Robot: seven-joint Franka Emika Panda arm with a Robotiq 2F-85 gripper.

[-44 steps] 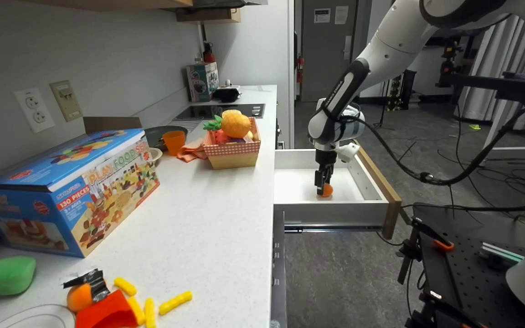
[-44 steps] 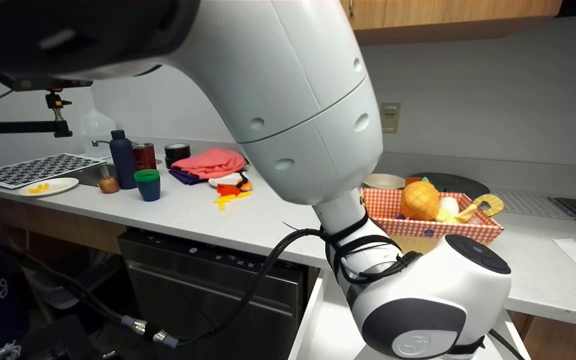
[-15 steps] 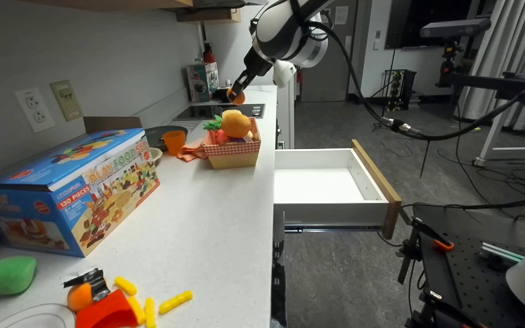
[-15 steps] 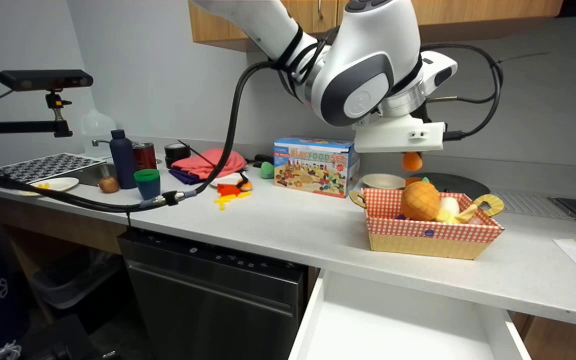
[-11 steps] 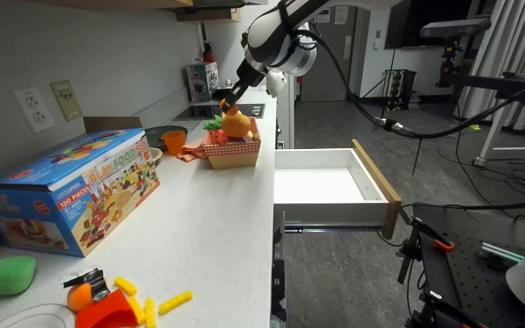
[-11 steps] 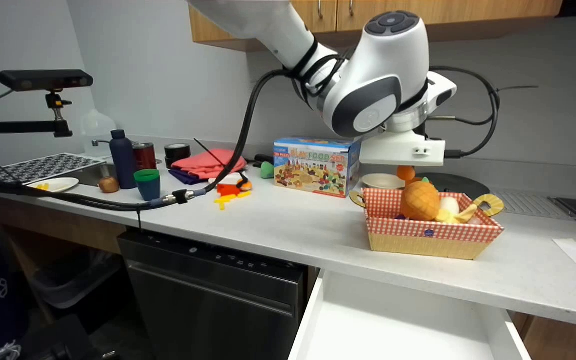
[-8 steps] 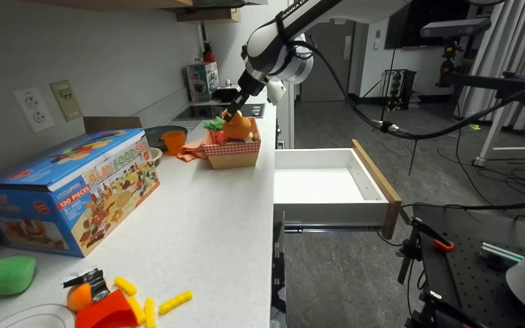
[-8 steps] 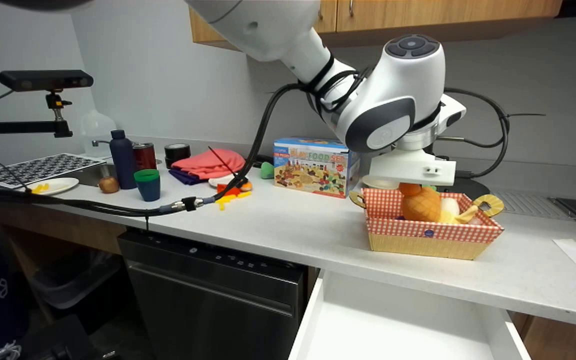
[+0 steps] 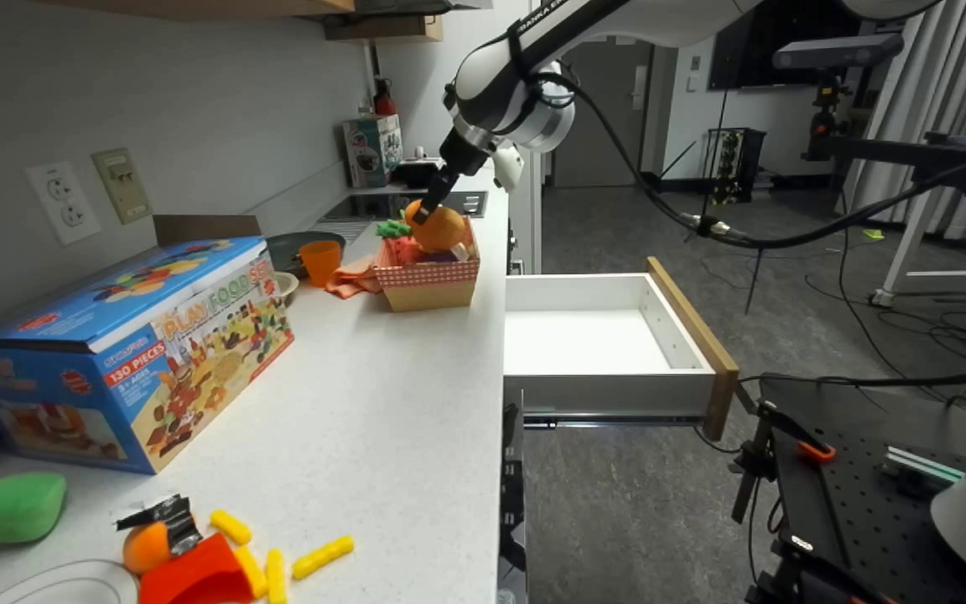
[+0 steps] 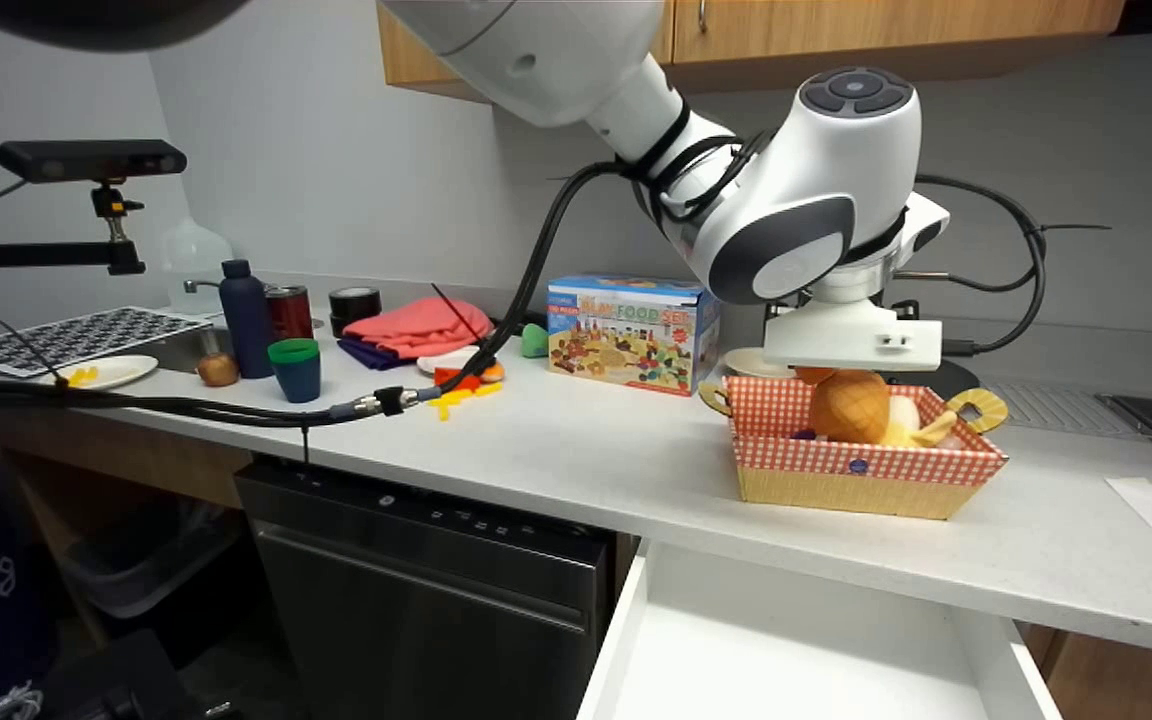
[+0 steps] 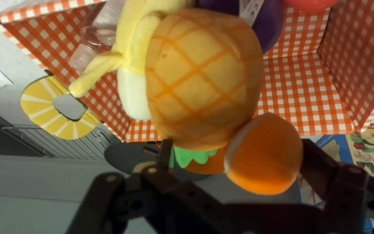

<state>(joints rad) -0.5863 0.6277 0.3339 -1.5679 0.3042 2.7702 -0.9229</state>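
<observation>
My gripper (image 9: 422, 215) is low over the checked basket (image 9: 427, 275) on the counter. In the wrist view the fingers (image 11: 238, 148) stand wide apart. A rounded orange toy piece (image 11: 266, 156) with a pale edge lies between them. It touches or nearly touches the right finger, with a wide gap to the left one. It rests against the plush pineapple (image 11: 203, 78), which shows in both exterior views (image 9: 441, 231) (image 10: 850, 408). A peeled toy banana (image 11: 135, 42), a white rounded toy (image 11: 133, 97) and a purple toy (image 11: 269, 26) lie beside it. In an exterior view the wrist mount hides the fingertips.
An open white drawer (image 9: 584, 342) juts out below the counter. A play food box (image 9: 189, 369) stands against the wall. An orange cup (image 9: 320, 261), a dark pan (image 9: 286, 250) and an orange cloth (image 9: 355, 278) are beside the basket. Yellow sticks (image 9: 323, 557) lie in front.
The arm lifted the orange piece from the drawer, carried it over the counter and lowered it to the basket. The fingers have opened around it. The pineapple has shifted slightly.
</observation>
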